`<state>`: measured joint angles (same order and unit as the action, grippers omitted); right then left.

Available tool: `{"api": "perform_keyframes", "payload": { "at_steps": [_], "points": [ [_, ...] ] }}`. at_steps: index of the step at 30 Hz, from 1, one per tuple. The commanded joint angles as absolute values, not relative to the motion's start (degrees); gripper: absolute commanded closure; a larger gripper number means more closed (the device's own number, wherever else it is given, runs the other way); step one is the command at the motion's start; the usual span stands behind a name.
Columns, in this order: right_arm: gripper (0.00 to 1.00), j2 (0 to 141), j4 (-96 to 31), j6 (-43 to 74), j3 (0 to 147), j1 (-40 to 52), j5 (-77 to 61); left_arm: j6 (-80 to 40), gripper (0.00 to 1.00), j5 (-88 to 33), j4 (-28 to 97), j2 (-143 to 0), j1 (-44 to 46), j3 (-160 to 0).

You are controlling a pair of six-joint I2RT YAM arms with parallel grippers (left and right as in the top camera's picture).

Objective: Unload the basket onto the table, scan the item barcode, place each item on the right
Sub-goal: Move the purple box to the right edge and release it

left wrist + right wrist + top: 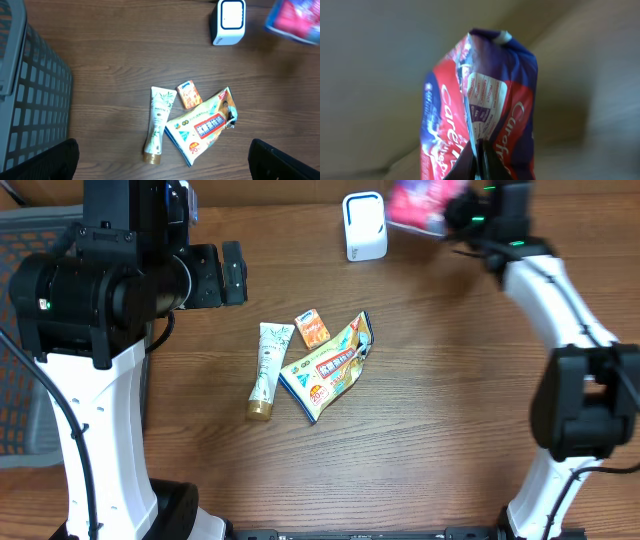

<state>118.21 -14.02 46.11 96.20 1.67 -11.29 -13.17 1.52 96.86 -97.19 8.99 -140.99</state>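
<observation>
Packet: a red and blue soft packet [480,110] with white lettering, just beside the white scanner, on its right in the overhead view [420,204]; blurred there and in the left wrist view [295,21].
Right gripper: pinched tight [479,162] on the packet's lower edge, its dark fingertips meeting on the packet's seam.
Barcode: I cannot tell which face carries it.
Scanner: a small white box with rounded corners [364,225], standing on the table's far edge, apart from the packet [229,21].
Orange carton: a little box [312,328] nearer than the scanner and slightly to its left, lying flat.
Pouch: a yellow and blue snack pouch [330,368] near that carton, on the side away from the scanner, lying aslant.
Tube: a white and green tube with a gold cap [267,370], further left of the scanner than the pouch, cap pointing away from it.
Left gripper: spread wide and empty [228,275], raised well left of the scanner.
Basket: grey mesh [30,100], far left of the scanner.
Table: brown wood grain [430,430].
</observation>
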Motion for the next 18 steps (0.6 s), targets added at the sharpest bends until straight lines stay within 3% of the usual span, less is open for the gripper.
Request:
{"api": "perform_keyframes", "payload": {
  "at_steps": [1,10,18],
  "points": [
    [0.96,115.5,-22.6,46.8,97.8,-8.8,-10.0,-12.9,0.00,1.0,96.8,-97.4,9.0,-141.5],
    [0.96,115.7,-41.2,43.7,97.8,-31.4,-2.3,-12.9,0.00,1.0,96.8,-97.4,9.0,-141.5],
    [0.96,115.9,-44.8,38.7,96.7,-45.7,0.1,-12.9,0.00,1.0,96.8,-97.4,9.0,-141.5]
  ]
}}
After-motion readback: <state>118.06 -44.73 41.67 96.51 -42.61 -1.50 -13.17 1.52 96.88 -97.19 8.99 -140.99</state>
